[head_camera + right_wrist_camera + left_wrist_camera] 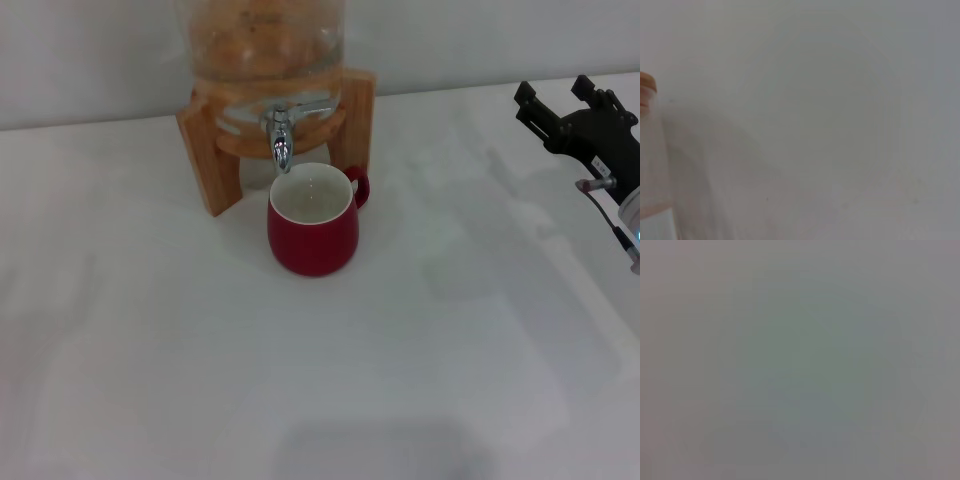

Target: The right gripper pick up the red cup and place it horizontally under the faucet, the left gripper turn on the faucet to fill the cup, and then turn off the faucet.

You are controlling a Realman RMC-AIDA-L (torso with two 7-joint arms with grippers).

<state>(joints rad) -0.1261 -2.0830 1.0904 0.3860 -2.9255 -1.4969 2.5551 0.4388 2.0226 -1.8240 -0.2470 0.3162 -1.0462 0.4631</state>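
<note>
The red cup (312,222) stood upright on the white tabletop (300,380) toward its far edge, directly under the chrome faucet (281,138), mouth up so the spout would pour straight in; its handle pointed right, beside the wooden stand (212,160) carrying the glass dispenser jar (262,40). The right gripper (560,100) hung empty near the right edge, fingers spread wide, well apart from the cup. The left gripper was nowhere in sight. No readable brand or writing showed.

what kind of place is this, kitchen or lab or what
Most likely a staged test bench, not a real kitchen: a bare white table holds only a glass dispenser jar on a wooden stand and a red cup under its faucet, with the right claw nearby.
</note>
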